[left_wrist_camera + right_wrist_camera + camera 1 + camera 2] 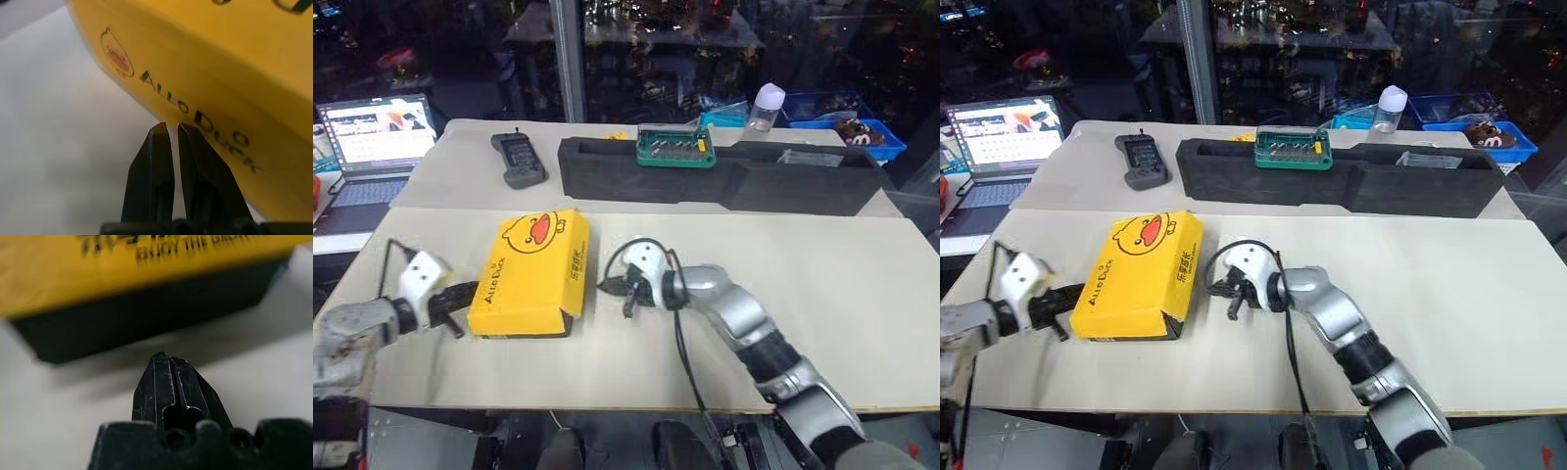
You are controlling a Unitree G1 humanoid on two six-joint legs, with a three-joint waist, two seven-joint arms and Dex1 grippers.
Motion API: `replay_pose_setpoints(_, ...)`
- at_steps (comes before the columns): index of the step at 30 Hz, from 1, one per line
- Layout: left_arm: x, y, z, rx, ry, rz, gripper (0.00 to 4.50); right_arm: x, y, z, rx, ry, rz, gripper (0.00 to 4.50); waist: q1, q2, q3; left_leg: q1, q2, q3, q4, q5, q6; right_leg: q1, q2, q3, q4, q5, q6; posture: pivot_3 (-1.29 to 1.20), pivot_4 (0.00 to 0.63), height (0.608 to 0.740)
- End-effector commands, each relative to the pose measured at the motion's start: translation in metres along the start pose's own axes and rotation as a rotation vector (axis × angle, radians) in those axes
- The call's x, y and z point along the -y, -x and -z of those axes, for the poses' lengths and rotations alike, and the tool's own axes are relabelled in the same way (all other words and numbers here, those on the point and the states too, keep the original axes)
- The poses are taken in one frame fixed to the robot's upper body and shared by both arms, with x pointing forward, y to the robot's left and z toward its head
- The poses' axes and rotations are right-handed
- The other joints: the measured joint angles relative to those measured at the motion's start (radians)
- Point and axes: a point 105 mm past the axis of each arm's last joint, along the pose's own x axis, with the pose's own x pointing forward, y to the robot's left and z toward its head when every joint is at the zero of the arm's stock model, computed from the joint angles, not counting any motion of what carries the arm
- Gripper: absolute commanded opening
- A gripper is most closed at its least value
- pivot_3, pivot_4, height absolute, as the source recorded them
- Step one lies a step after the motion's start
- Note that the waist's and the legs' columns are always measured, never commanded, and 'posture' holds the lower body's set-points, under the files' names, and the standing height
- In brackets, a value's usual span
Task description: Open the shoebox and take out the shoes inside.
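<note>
— Where is the shoebox [530, 273] now?

— I see it on the near bench [822, 294], a bit to my left, lying flat with its yellow lid on. The duck face looks up at me. The black sides peek out under the lid.

— And your left end effector [460, 297]?

— It is just beside the box's left edge. Its two black fingers [156, 166] are pressed almost together, with a thin slit between them, and nothing is in them. In the left wrist view the tips sit right up by the yellow side, near the "AlloDuck" words — I cannot tell if they touch it.

— The right one?

— My right end effector [610, 287] is on the other side of the box, near its right edge. It is closed too, fingers tight together and empty. It points at the box's black side, with a small strip of bench between the tips and the box.

— So the box sits between both?

— Yes, one on each side.

— What else is around?

— On the far bench there is a long black foam tray [724, 181] with a green bit case [675, 148] on top. A dark handset [518, 159] lies left of the tray. A laptop [374, 147] is open far to my left, and a blue bin [862, 132] sits far right.
</note>
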Motion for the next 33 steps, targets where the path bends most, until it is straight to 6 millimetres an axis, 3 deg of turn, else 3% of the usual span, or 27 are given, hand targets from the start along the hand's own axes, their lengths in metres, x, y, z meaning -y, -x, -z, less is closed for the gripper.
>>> replay_pose_setpoints(1, 0.014, -0.022, -0.024, 0.045, -0.116, 0.102, 0.37, 0.01, -0.002, -0.023, 0.068, 0.057, 0.029, 0.0, 0.007, 0.0, 0.0, 0.0, 0.0, 0.0, 0.0, 0.0, 0.0, 0.0, 0.0, 0.0, 0.0, 0.001, -0.001, 0.0, 0.15, 0.715)
replay_pose_setpoints(4, 0.028, -0.038, -0.034, 0.072, -0.159, 0.185, 0.37, 0.015, 0.007, -0.021, 0.06, 0.067, 0.052, 0.0, 0.014, 0.0, 0.0, -0.001, 0.0, 0.0, 0.0, 0.0, 0.0, 0.0, 0.0, 0.0, -0.001, 0.001, -0.001, 0.0, 0.15, 0.715)
replay_pose_setpoints(9, 0.062, -0.07, -0.061, 0.16, -0.198, 0.325, 0.37, 0.039, 0.054, 0.004, -0.027, 0.072, 0.163, 0.0, 0.034, 0.0, 0.0, -0.001, -0.001, -0.001, 0.002, 0.0, 0.0, 0.002, -0.001, -0.001, -0.001, 0.001, 0.0, 0.0, 0.15, 0.715)
replay_pose_setpoints(18, 0.098, -0.104, -0.077, 0.234, -0.194, 0.437, 0.37, 0.055, 0.113, 0.031, -0.154, 0.076, 0.266, 0.0, 0.027, 0.0, 0.0, 0.0, -0.001, -0.001, 0.005, 0.0, 0.0, 0.003, 0.0, 0.0, 0.0, -0.001, 0.006, 0.0, 0.15, 0.715)
replay_pose_setpoints(24, 0.095, -0.111, -0.074, 0.227, -0.212, 0.431, 0.37, 0.045, 0.12, 0.029, -0.165, 0.076, 0.255, 0.0, 0.014, 0.0, 0.0, 0.0, -0.001, -0.001, 0.007, 0.0, 0.0, 0.003, 0.0, 0.0, 0.0, -0.001, 0.008, 0.0, 0.15, 0.715)
replay_pose_setpoints(33, 0.072, -0.11, -0.072, 0.236, -0.217, 0.338, 0.37, 0.041, 0.119, 0.027, -0.167, 0.07, 0.239, 0.0, 0.011, 0.0, 0.0, 0.0, -0.001, -0.001, 0.009, 0.0, 0.0, 0.004, 0.0, 0.001, 0.0, 0.0, 0.01, 0.0, 0.15, 0.715)
